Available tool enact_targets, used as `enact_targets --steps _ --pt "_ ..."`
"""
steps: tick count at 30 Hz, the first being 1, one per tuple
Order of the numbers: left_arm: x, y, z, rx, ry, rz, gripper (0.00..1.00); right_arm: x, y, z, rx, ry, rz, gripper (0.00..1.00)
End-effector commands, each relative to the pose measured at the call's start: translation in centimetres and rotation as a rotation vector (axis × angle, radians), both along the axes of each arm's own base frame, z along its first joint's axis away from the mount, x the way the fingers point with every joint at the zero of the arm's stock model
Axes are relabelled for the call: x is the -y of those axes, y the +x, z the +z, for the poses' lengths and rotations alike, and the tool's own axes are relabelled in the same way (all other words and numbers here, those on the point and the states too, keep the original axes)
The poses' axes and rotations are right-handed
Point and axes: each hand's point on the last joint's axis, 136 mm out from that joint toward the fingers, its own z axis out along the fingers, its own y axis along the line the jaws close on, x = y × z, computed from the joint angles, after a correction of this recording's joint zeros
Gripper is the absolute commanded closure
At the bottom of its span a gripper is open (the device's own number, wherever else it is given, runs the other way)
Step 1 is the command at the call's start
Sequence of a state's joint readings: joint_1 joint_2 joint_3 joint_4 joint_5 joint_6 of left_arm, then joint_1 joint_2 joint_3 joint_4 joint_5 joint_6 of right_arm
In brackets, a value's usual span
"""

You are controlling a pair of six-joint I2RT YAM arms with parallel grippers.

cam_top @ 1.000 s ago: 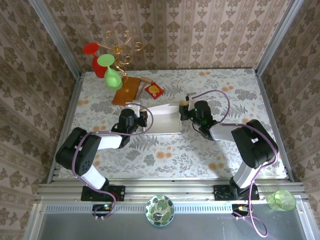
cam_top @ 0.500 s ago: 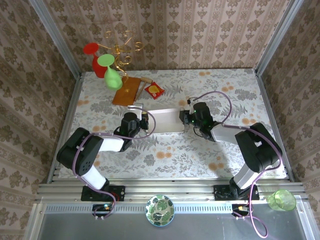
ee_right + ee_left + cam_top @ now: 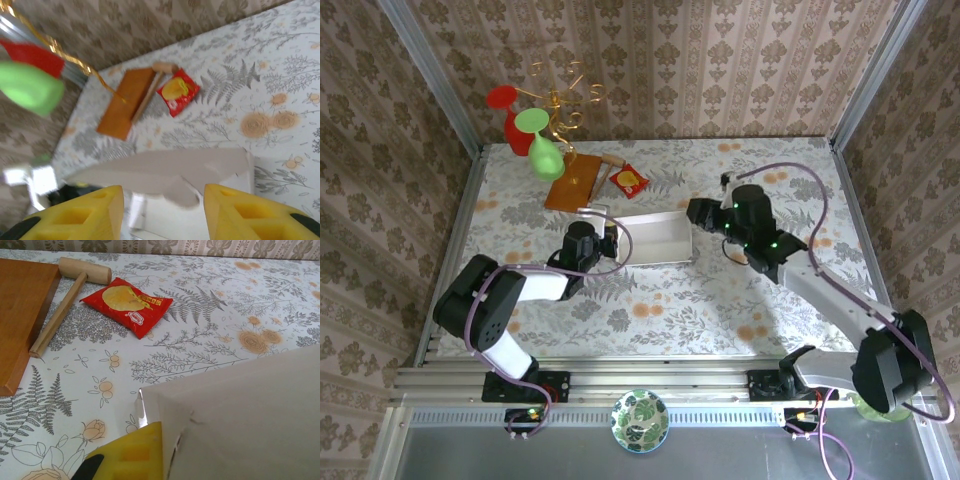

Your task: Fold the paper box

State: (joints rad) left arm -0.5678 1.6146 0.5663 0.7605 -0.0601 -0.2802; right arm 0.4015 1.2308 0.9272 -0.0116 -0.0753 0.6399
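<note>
In the top view the box (image 3: 655, 238) sits mid-frame on the counter (image 3: 720, 300), my left hand (image 3: 608, 240) at its left wall to anchor it (clamped or not, I cannot tell), while my right hand (image 3: 162, 195) hangs partly open and empty over the right end.
</note>
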Motion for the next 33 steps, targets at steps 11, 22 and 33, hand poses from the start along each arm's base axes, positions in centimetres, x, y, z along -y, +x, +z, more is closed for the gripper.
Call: enact_targets --steps 11,22,33 --pt "1.0 0.6 1.5 0.012 0.004 -0.053 1.00 1.6 6.7 -8.1 -0.740 0.384 -0.222 0.64" --pt "1.5 0.9 1.7 0.005 0.008 -0.053 1.00 -0.5 3.4 -11.8 -0.956 0.515 -0.276 0.65" --pt "1.8 0.9 1.7 0.001 -0.001 -0.056 1.00 -1.5 1.3 -13.4 -1.028 0.505 -0.269 0.66"
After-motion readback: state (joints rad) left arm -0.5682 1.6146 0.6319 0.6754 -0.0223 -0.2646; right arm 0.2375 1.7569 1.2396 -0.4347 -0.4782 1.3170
